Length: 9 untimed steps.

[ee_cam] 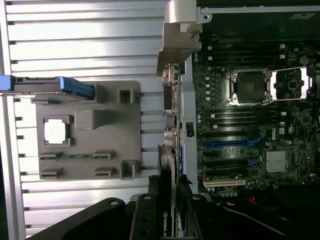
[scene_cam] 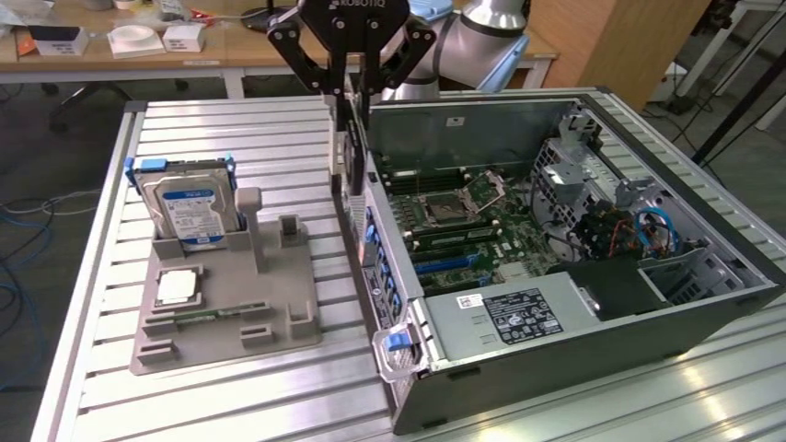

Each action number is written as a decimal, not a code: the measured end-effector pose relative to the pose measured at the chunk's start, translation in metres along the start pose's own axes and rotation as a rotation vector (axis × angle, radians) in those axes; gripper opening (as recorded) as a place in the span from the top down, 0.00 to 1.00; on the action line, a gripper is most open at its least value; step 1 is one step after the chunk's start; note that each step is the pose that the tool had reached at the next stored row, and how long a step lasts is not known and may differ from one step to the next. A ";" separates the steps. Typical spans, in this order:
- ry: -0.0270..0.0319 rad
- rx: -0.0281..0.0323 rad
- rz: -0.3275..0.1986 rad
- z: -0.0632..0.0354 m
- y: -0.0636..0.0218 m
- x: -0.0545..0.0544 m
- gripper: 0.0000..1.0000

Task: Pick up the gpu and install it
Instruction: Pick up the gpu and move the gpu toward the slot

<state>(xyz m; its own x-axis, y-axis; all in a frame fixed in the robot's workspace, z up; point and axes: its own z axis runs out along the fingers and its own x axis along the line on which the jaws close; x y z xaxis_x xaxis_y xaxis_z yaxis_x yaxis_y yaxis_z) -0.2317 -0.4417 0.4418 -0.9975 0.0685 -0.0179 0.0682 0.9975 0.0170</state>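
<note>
While the gripper [scene_cam: 353, 90] is clamped on the gpu [scene_cam: 353, 161], everything else sits on a slotted aluminium table [scene_cam: 221, 129]. Room behind: wooden desk [scene_cam: 246, 51] with white boxes [scene_cam: 135, 39], wooden cabinet [scene_cam: 614, 37], loose cables [scene_cam: 25, 207] on the floor at the exterior view's left.

The gpu hangs upright and edge-on, fingers [ee_cam: 150, 200] on both flat faces, silver bracket [ee_cam: 175, 50] at the end away from the gripper. It's at the side wall of the open case [scene_cam: 590, 368], the wall nearest the fixture [scene_cam: 294, 276]. Can't tell whether the card is just inside that wall or right above it.

Inside the case: board [scene_cam: 479, 221] with open socket [scene_cam: 440, 210], blue slots [ee_cam: 230, 142], PSU [scene_cam: 516, 318] nearest the camera. Blue wires [scene_cam: 657, 230] and a metal cage [scene_cam: 565, 157] are at the far side, well apart from the card.

Fixture is beside the case and holds the drive [scene_cam: 187, 207] upright, the CPU [scene_cam: 179, 287] flat and the RAM stick [scene_cam: 202, 318] in its slot. Blue latches [scene_cam: 396, 339] line the case wall below the card.
</note>
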 end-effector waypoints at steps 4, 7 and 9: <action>0.0000 0.0000 0.000 0.0000 0.0001 -0.002 0.74; 0.0000 0.0001 0.000 0.0001 0.0002 -0.003 0.74; 0.0000 0.0000 0.000 0.0001 0.0002 -0.003 0.74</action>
<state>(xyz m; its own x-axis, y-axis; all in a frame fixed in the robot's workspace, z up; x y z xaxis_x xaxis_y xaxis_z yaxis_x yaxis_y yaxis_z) -0.2283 -0.4417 0.4417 -0.9975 0.0685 -0.0179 0.0682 0.9975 0.0170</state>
